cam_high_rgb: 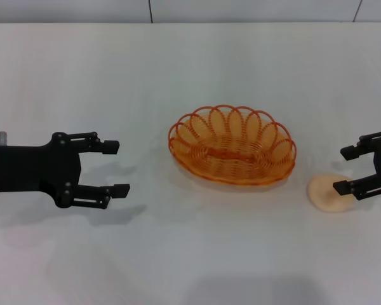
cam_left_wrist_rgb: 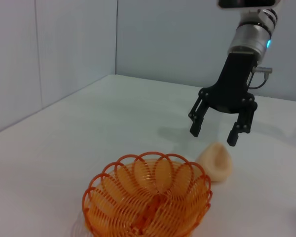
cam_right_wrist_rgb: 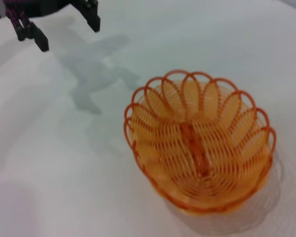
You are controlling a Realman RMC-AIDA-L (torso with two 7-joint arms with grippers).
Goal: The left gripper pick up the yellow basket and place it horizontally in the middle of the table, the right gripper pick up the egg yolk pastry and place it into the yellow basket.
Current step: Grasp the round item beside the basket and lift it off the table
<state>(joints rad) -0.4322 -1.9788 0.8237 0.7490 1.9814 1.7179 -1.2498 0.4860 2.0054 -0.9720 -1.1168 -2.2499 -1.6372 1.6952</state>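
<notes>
White table (cam_high_rgb: pixel 190 267) bare in front. Left gripper (cam_high_rgb: pixel 114 168) jaws apart, well left of yellow basket (cam_high_rgb: pixel 232 145) — basket lying flat mid-table. Right gripper (cam_high_rgb: pixel 350 170) jaws apart over egg yolk pastry (cam_high_rgb: pixel 326 194), just right of basket — descend centred, close gently.

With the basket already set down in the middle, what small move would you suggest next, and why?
Probably lower the right gripper onto the pastry and close. Its fingers are open and hover just above the pastry, which lies on the table beside the empty basket. The left gripper is open and well clear.
</notes>
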